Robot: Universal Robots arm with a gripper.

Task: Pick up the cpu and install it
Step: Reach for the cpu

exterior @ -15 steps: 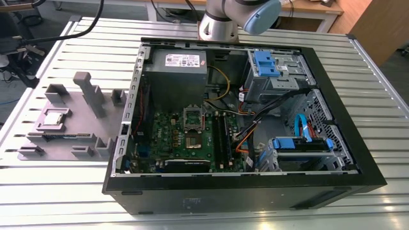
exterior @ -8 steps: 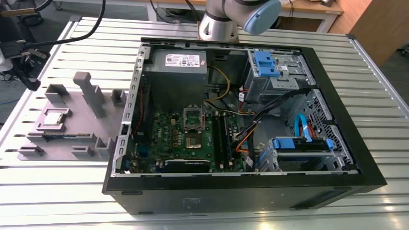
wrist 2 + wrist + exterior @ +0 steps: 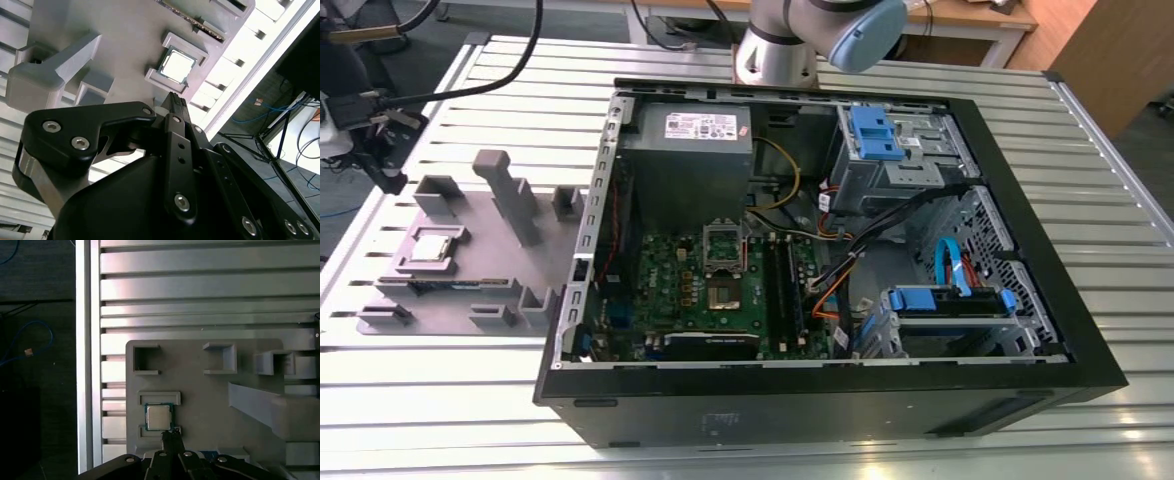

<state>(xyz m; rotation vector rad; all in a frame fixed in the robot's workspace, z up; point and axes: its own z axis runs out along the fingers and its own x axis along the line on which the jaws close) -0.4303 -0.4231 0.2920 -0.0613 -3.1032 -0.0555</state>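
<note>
The fingers (image 3: 169, 439) are pressed together and hold nothing, with their tips well above the cpu (image 3: 159, 417). The cpu lies flat in a framed pocket of the grey holder (image 3: 200, 405), probably to keep it square for gripping. In the exterior view it sits at nine o'clock from the PC case (image 3: 1014, 330). The arm (image 3: 801, 40) seems to aim the fingers downward.

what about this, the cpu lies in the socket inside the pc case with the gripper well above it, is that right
No. The cpu lies in the grey holder on the table, outside the PC case, as the first wrist view shows. The gripper is well above it.
</note>
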